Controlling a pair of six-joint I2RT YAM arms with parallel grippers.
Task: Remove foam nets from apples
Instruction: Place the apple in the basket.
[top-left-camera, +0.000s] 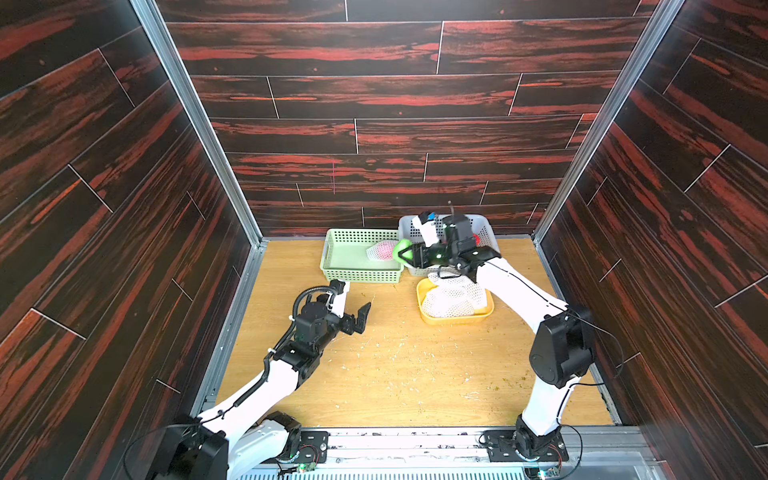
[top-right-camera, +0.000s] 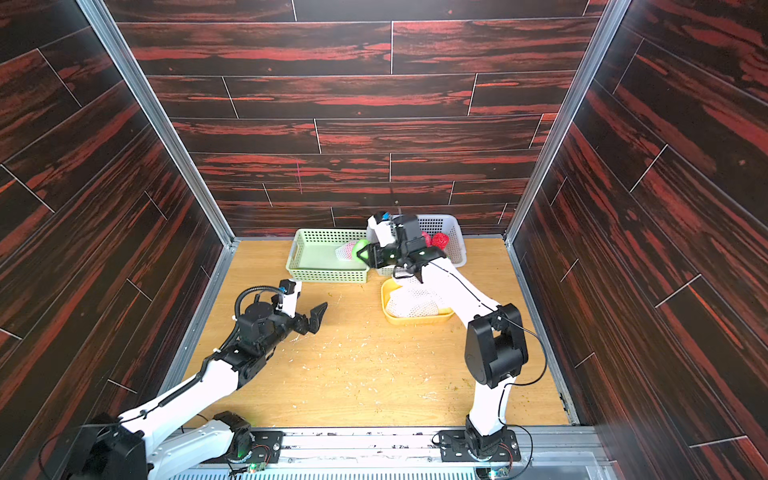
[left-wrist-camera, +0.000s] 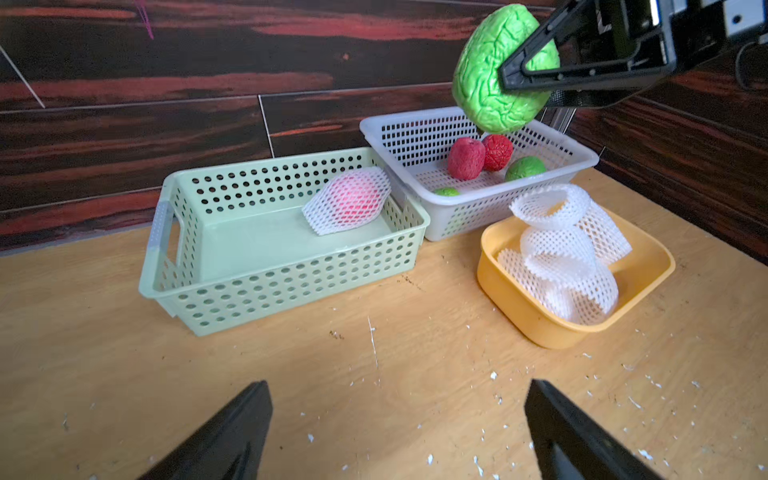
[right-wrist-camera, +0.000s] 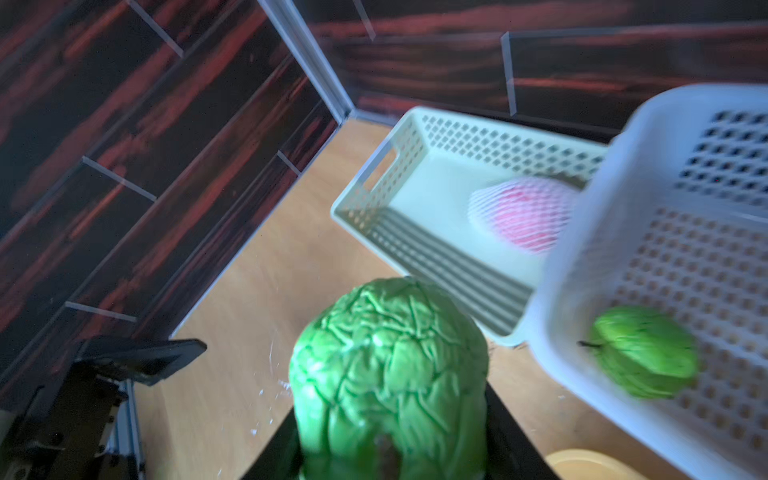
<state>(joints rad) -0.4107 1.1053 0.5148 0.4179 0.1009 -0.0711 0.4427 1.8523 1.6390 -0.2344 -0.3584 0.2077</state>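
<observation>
My right gripper (top-left-camera: 406, 253) is shut on a bare, wrinkled green apple (left-wrist-camera: 490, 70), holding it in the air above the seam between the green basket and the white basket. The same apple (right-wrist-camera: 390, 365) fills the lower middle of the right wrist view. One red apple still in its white foam net (left-wrist-camera: 349, 201) lies in the green basket (top-left-camera: 332, 266). Several empty foam nets (left-wrist-camera: 561, 257) are heaped in the yellow tray (left-wrist-camera: 536, 320). My left gripper (left-wrist-camera: 399, 386) hovers open over the bare table, well short of the baskets, with nothing between its fingers.
The white basket (left-wrist-camera: 457, 220) at the back holds two bare red apples (left-wrist-camera: 466, 159) and two bare green apples (left-wrist-camera: 525, 168). White crumbs are scattered over the wooden table (top-left-camera: 395, 374). Dark panelled walls close in the back and both sides.
</observation>
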